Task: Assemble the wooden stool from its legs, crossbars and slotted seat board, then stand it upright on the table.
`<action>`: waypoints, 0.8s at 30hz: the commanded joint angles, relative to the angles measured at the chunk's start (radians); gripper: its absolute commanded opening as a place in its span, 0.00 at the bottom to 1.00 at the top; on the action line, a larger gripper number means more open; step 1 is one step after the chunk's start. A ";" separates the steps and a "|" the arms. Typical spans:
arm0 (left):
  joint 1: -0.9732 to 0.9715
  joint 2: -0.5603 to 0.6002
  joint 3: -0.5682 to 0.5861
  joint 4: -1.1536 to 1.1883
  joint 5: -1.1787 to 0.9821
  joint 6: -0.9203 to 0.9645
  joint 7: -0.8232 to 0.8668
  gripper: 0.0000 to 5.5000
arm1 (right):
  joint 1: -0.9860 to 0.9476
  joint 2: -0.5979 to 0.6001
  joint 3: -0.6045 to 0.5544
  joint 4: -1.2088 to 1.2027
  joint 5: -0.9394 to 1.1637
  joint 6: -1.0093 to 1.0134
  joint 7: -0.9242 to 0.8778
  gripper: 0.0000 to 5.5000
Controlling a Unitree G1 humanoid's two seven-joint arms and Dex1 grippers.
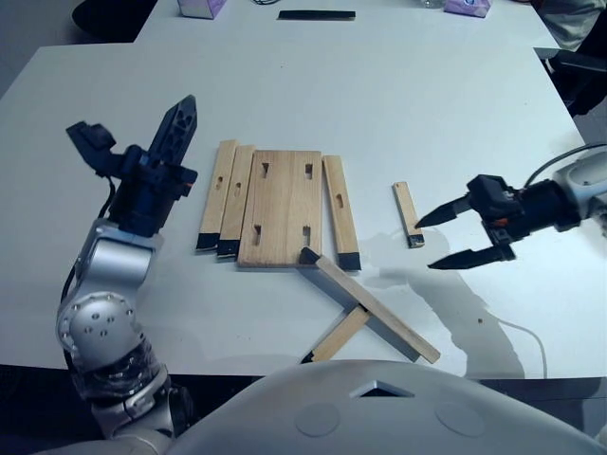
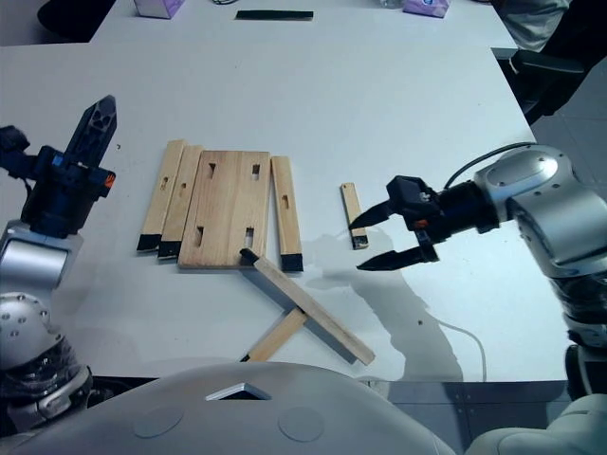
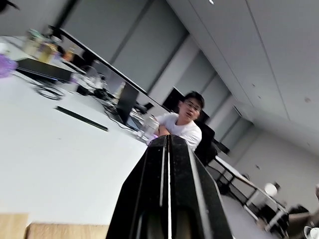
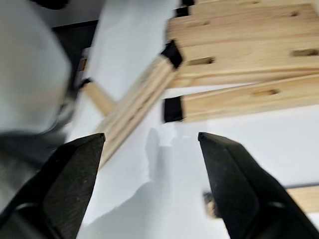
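My right gripper (image 1: pixel 429 245) hangs spread wide just beside the short crossbar (image 1: pixel 408 213), toward the table's (image 1: pixel 398 104) right edge; my left gripper (image 1: pixel 185 109), pressed together, points up near the left edge; the slotted seat board (image 1: pixel 282 207) lies flat mid-table between legs (image 1: pixel 340 210)

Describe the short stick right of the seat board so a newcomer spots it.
On the table, find the wide slotted seat board. To its right, past the long leg beside it, lies a short stick by the open jaws of the right gripper. Unlike the rest, it lies apart from other wood.
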 commanded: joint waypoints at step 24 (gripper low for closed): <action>0.249 0.142 -0.032 -0.138 -0.117 -0.176 0.163 0.00 | 0.775 0.038 -0.103 -0.543 -0.149 0.172 -0.670 0.63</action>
